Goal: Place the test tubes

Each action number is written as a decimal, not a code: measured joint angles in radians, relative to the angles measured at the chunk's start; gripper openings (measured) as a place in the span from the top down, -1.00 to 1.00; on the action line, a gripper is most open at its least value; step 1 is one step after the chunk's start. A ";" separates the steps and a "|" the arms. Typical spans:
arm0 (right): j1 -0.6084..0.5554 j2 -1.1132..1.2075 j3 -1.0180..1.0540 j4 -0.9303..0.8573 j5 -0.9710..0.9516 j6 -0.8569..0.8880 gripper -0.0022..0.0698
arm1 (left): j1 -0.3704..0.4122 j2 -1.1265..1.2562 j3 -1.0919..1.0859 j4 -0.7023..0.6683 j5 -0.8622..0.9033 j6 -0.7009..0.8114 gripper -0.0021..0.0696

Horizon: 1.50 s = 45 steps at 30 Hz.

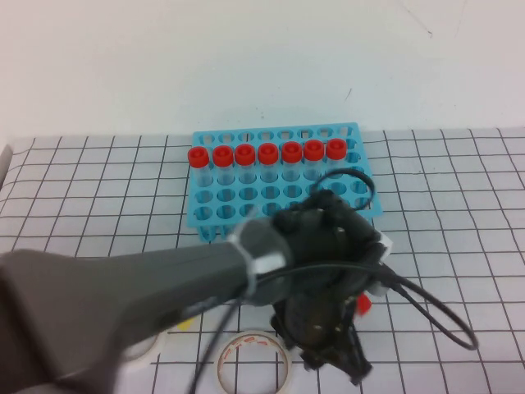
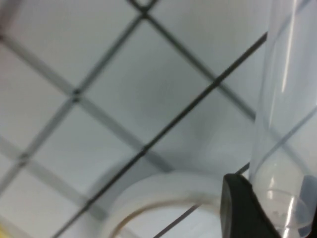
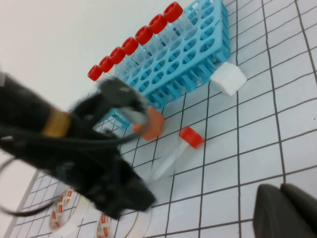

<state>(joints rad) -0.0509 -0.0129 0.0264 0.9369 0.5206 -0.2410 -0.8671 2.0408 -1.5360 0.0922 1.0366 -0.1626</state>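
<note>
Test tubes [image 1: 268, 153], seven with red caps, stand in a row in the blue rack [image 1: 279, 201] at the high view's upper centre. At lower centre, the left end effector [image 1: 332, 361] hangs at a lying tube [image 1: 362, 304] on the surface [image 1: 459, 213], beside a tape roll [image 1: 254, 365]. In the left wrist view that clear tube fills the right edge; whether it is gripped I cannot tell. In the right wrist view the right end effector [image 3: 281, 198], lower right, is closed and empty.
</note>
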 joint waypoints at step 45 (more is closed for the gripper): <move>0.000 0.845 -0.414 0.738 0.431 -1.147 0.90 | 0.000 -0.811 1.066 -0.177 -1.600 -0.133 0.35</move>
<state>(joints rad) -0.0509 0.8319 -0.3872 1.6749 0.9514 -1.3882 -0.8671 1.2302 -0.4703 -0.0844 -0.5631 -0.2959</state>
